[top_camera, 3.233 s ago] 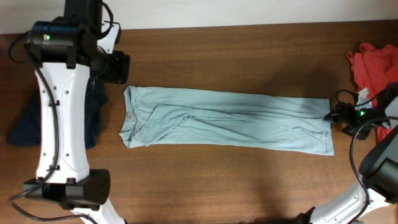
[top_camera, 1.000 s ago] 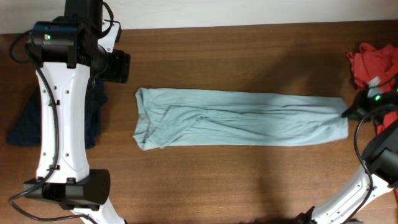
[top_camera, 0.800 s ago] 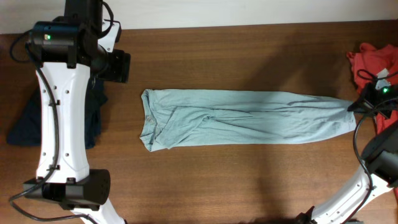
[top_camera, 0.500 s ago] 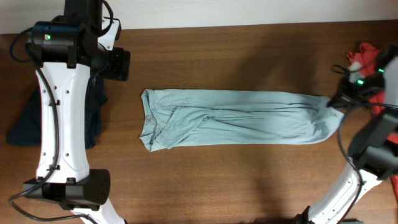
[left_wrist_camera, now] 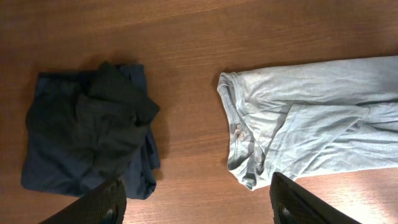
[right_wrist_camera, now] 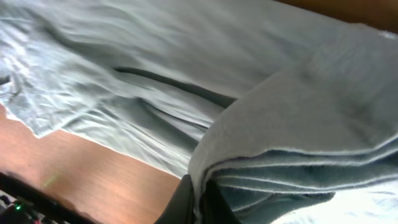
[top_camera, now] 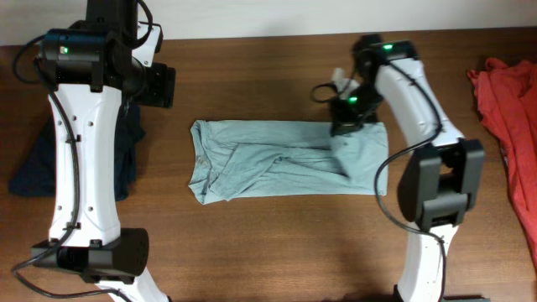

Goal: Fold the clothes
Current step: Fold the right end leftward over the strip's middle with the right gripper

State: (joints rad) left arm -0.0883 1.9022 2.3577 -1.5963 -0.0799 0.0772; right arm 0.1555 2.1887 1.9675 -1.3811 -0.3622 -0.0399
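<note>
**Table** (top_camera: 277, 252): brown wood-grain top. It carries every item below, and all places are given from the shirt.

**Item 1, shirt** (top_camera: 268, 159): pale grey-blue, folded into a long band lying flat across the middle of the table.
- The collar (left_wrist_camera: 236, 124) is at its left end, creased and slightly bunched.
- The right end is doubled back over the body, so several layers are stacked there. The right wrist view shows their edges one above another.

**Item 2, navy garment** (top_camera: 33, 168): a dark, rumpled heap to the left of the shirt's collar end. Bare wood lies between the two, and they do not touch. The left arm's white link partly covers the heap in the overhead view.

**Item 3, right gripper** (top_camera: 342, 119): at the shirt's far edge, over the doubled right end. Its jaws are closed tight on the stacked layers of the shirt. The fabric edge runs straight into the jaws (right_wrist_camera: 198, 198).

**Item 4, left gripper** (top_camera: 161, 86): beyond and left of the shirt's collar end, raised above the table. Its jaws stand wide apart (left_wrist_camera: 198, 186) with nothing between them. Its camera looks down on the navy garment and the collar.

**Item 5, red garment** (top_camera: 508, 92): orange-red and crumpled, well to the right of the shirt at the table's right edge. It is apart from the shirt.

**Wall** (top_camera: 268, 17): a pale strip beyond the shirt, past the table's far edge.
</note>
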